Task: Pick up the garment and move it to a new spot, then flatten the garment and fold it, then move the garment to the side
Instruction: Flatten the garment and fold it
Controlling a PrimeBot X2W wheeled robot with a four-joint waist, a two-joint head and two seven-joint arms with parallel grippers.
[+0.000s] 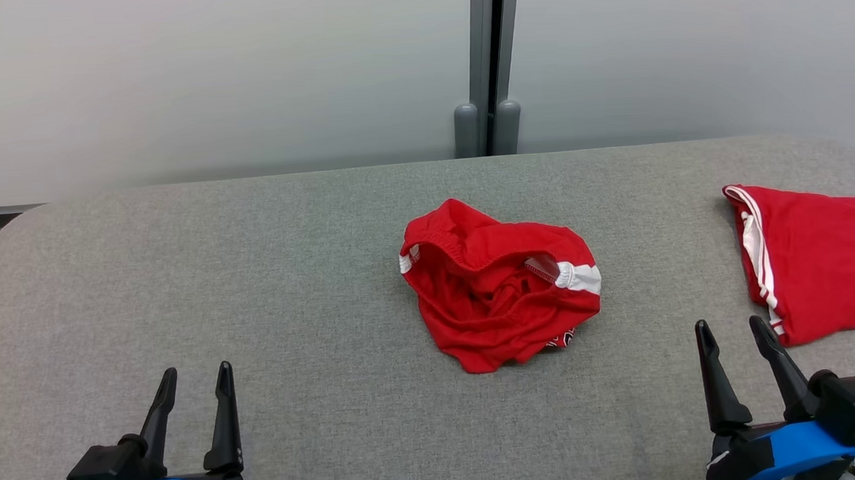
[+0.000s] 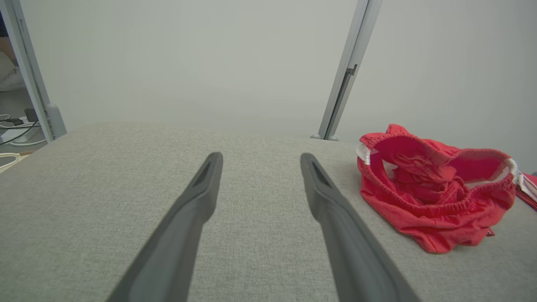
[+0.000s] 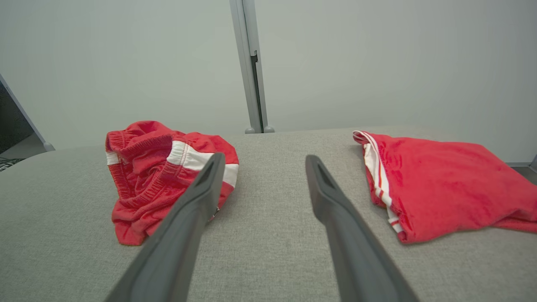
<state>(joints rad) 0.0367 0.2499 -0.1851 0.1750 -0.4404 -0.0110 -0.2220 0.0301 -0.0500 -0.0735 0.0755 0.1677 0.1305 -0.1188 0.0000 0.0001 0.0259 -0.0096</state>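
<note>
Head view shows you the crumpled garment [image 1: 500, 284] in the middle of the counter [image 1: 256, 276], ahead and inward of both arms. The left gripper [image 1: 196, 368] and right gripper [image 1: 728, 322] gape wide, holding nothing, and the right sits somewhat nearer.

Grey fabric surface [image 1: 256, 291] below a pale wall [image 1: 211, 76], grey post [image 1: 488, 64] standing behind its far edge; folded red cloth [image 1: 825, 259] (white-striped) lying flat at the surface's right end.

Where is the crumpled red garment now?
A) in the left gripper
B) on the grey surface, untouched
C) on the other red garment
B: the crumpled red garment lies on the grey surface, apart from the left gripper and the right gripper.
</note>
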